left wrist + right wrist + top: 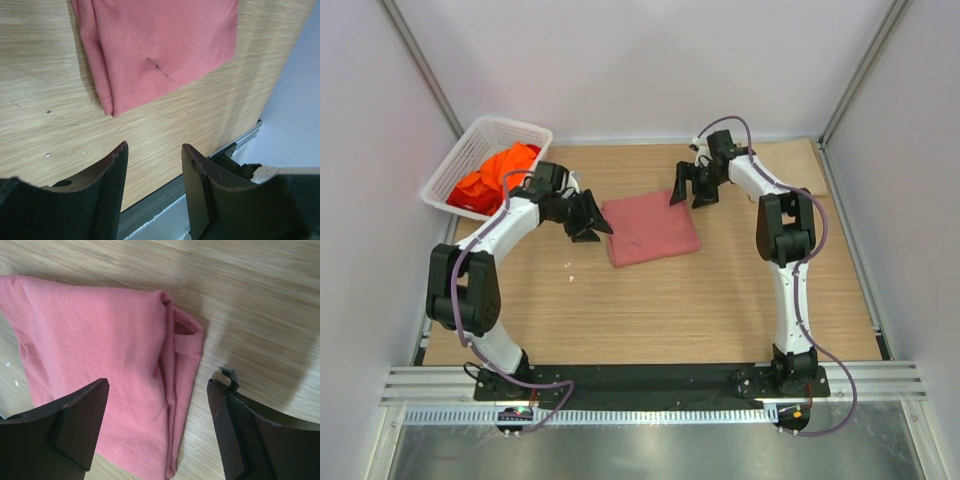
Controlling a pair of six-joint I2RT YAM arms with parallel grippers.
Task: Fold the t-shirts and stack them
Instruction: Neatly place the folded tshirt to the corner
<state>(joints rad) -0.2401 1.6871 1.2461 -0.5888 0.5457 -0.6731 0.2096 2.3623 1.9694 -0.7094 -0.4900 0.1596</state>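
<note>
- Left gripper: fingers spread apart with nothing between them. It sits just beside the near-left edge of the pink t-shirt. In the left wrist view the shirt lies ahead of the fingertips, clear of them.
- Right gripper: fingers spread wide and holding nothing. It is over the shirt's far corner, and in the right wrist view the cloth's layered edges run below and between the fingers.
- The pink t-shirt lies folded flat on the table, between the two grippers.
- Edges and room: bare wood lies open on the shirt's near side and right side. The white basket stands behind the left gripper at the table's far-left corner, well apart from the shirt.
- Count: one folded pink shirt and one basket. The basket holds orange cloth and red cloth; the number of garments inside cannot be told.
</note>
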